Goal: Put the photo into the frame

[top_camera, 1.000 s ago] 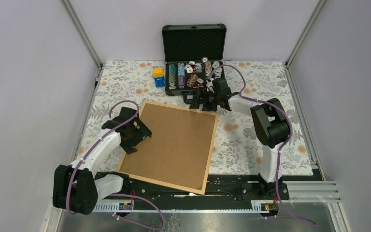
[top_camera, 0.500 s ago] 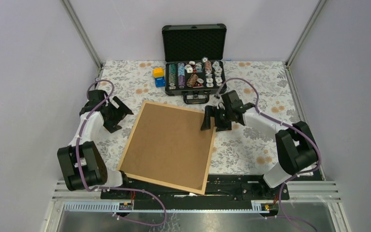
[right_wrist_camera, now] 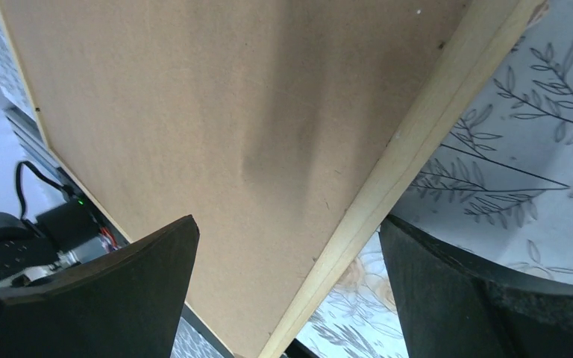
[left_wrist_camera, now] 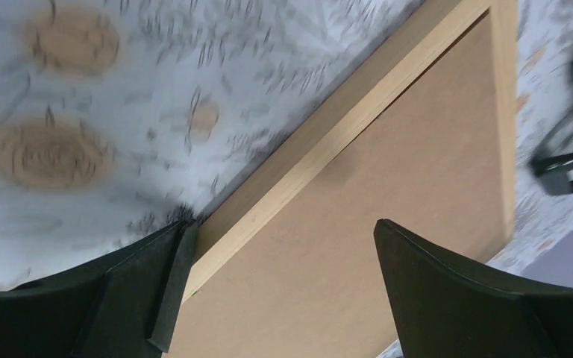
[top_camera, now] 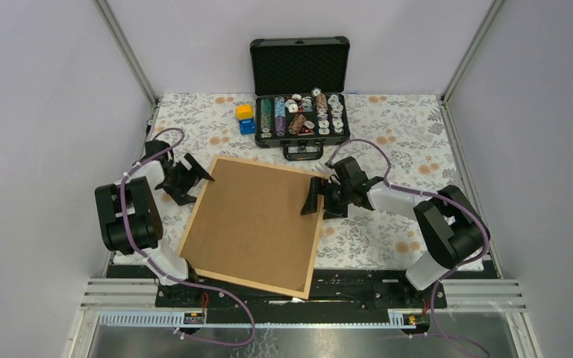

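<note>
Brown hardboard shows in my overhead view: the backing sheet (top_camera: 257, 224) sits face up inside the frame (top_camera: 242, 277), whose thin light-wood rim runs around all four sides. The frame lies flat on the floral tablecloth (top_camera: 388, 142), towards the near left of the table and turned slightly, with its near right corner reaching over the black rail (top_camera: 358, 287) where the arm bases are bolted. The backing hides whatever is beneath it.

At the far end of the frame's left side, the left gripper (top_camera: 196, 183) hangs low with its fingers wide apart and nothing between them but the rim. On my left wrist camera, which is blurred, one finger (left_wrist_camera: 157, 298) is down on the cloth side, just beside the outer edge of the wood, and the other is over the hardboard; I cannot tell whether either one touches.

Across the frame, on its right side and towards the far end, the right gripper (top_camera: 319, 205) is also spread wide. My right wrist camera shows one finger (right_wrist_camera: 119, 283) above the backing and the other above the tablecloth, with the wooden rim passing between them.

Beyond the frame, at the far edge, stands an open black case (top_camera: 299, 67) holding rows of poker chips (top_camera: 280, 117). Just left of it sit a yellow block (top_camera: 245, 112) and a blue block (top_camera: 247, 126).
</note>
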